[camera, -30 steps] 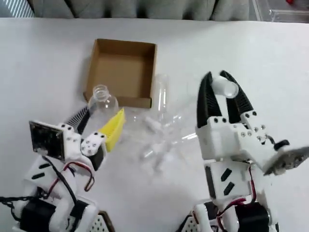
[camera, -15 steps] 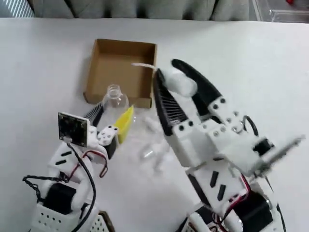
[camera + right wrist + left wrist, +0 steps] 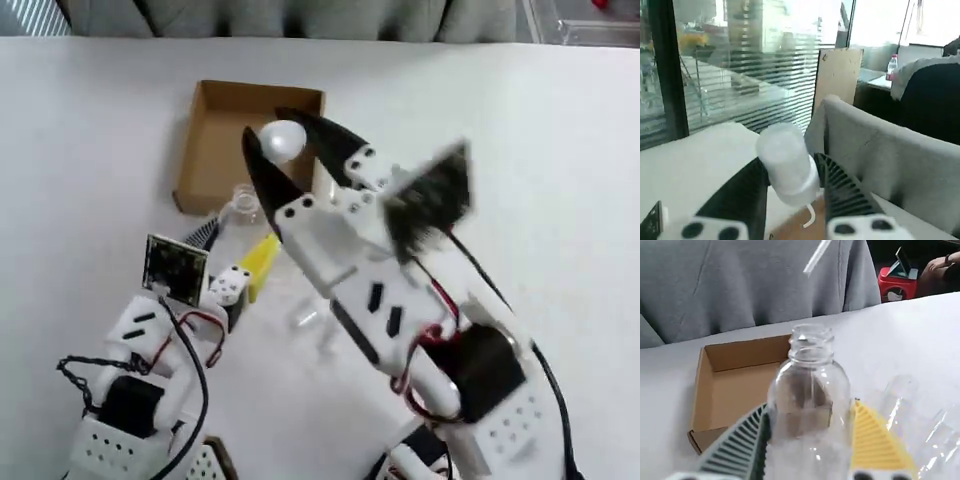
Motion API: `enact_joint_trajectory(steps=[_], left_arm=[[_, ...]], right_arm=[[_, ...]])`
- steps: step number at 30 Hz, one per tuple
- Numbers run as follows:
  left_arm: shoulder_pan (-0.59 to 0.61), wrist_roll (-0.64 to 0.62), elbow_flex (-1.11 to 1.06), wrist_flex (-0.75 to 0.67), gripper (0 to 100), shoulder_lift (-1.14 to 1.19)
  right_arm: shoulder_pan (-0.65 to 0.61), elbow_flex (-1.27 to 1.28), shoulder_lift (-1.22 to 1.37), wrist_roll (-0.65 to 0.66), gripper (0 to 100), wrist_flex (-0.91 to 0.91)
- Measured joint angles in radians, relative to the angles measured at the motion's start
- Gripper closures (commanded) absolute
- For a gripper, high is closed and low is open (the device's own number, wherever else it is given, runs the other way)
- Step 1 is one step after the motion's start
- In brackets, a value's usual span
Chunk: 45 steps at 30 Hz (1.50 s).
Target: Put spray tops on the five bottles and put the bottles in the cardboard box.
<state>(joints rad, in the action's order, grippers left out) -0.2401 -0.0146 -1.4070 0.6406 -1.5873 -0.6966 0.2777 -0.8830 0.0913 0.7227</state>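
Now | L gripper (image 3: 810, 442) clamps upright bottle (image 3: 810, 400) just by cardboard box (image 3: 213, 150), toward table (image 3: 100, 130) far edge | R gripper (image 3: 790, 172) pinches spray top (image 3: 784, 150) up over box

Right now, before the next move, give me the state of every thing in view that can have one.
brown cardboard box: open-topped, nothing seen in the part that shows.
clear plastic bottle: upright, neck open, no top on it.
white spray top: off any bottle, held in the air.
loose clear bottles: lying on the table.
left gripper: shut on the clear plastic bottle.
right gripper: shut on the white spray top.
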Motion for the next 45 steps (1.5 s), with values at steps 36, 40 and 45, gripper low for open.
enact_joint_trajectory(steps=[36, 40, 45], left_arm=[[0.0, 0.009, -0.087, -0.109, 93, 0.002], [0.0, 0.009, -0.095, -0.109, 93, -0.081], [0.0, 0.009, -0.157, -0.086, 93, -0.221]], right_arm=[[-0.077, -0.074, 0.008, 0.017, 98.3, 0.189], [-0.077, -0.074, 0.012, 0.017, 98.3, 0.189], [-0.078, -0.074, 0.054, 0.017, 98.3, 0.189]])
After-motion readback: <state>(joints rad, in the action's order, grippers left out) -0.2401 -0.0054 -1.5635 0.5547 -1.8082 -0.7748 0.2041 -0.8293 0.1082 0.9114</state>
